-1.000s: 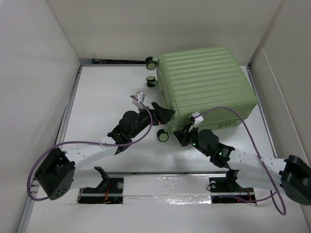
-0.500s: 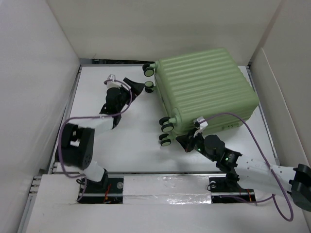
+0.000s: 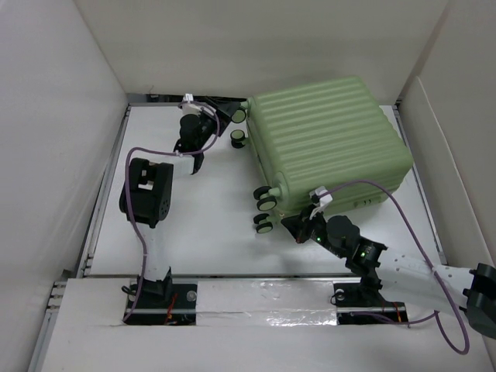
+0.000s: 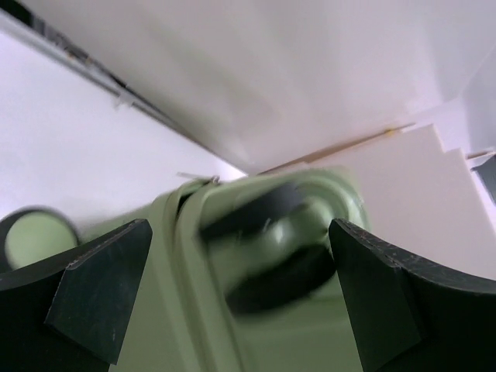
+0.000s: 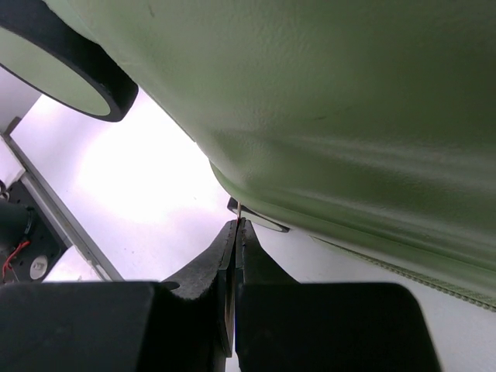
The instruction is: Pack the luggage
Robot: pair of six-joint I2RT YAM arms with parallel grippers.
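The luggage (image 3: pixel 329 139) is a closed pale green ribbed suitcase lying flat at the back right, its caster wheels facing left. My left gripper (image 3: pixel 223 114) is open at the far-left corner. In the left wrist view its jaws (image 4: pixel 239 232) stand wide on either side of a blurred black-and-green wheel (image 4: pixel 271 248) without touching it. My right gripper (image 3: pixel 294 225) is at the near-left corner, under the shell's edge (image 5: pixel 349 101). It is shut (image 5: pixel 239 223) with a thin metal zipper pull pinched at its tips.
White walls close in the table on the left, back and right. A metal rail (image 3: pixel 108 178) runs along the left edge. Two more wheels (image 3: pixel 265 213) stick out just left of my right gripper. A purple cable (image 3: pixel 395 209) loops over the right arm.
The left arm has swung from the suitcase's near-left side up to its far-left corner, gripper still open. The suitcase has shifted slightly. The right gripper stays shut at the near corner.
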